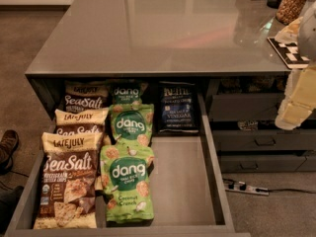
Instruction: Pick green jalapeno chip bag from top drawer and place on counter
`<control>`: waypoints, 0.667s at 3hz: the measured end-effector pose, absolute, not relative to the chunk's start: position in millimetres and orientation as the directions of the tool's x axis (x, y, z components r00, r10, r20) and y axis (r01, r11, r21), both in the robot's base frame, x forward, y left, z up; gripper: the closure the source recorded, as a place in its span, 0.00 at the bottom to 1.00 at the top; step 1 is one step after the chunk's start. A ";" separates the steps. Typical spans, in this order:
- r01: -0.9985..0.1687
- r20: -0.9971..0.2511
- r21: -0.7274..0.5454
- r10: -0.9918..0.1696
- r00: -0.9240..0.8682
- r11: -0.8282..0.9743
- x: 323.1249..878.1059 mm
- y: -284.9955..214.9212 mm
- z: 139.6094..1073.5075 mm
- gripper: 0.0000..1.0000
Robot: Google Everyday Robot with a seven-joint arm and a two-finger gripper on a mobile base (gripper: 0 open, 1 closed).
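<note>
The dark navy "Kettle" chip bag (177, 107) lies at the back of the open top drawer (183, 181), right of the green bags and partly under the counter's edge. The glossy grey counter (158, 28) spreads above the drawer. My gripper (295, 107), a cream-white part of the arm, hangs at the right edge of the view. It is right of the drawer, level with the counter's front edge and well apart from the Kettle bag. It holds nothing that I can see.
Three bright green "dang" bags (127, 181) fill the drawer's middle and three brown "Sea Salt" bags (69, 181) its left. Narrower grey drawers with bar handles (264, 142) stand at the right. A power strip (245, 186) lies on the floor. A shoe (7, 147) shows at the left.
</note>
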State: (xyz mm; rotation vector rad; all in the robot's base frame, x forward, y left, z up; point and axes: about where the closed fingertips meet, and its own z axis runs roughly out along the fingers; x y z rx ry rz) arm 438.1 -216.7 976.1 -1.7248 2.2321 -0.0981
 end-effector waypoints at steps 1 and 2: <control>-0.931 -0.207 -0.245 -0.953 -0.222 0.270 438.1 -216.7 976.1 0.00; -0.937 -0.233 -0.223 -0.948 -0.218 0.270 448.5 -206.5 960.2 0.00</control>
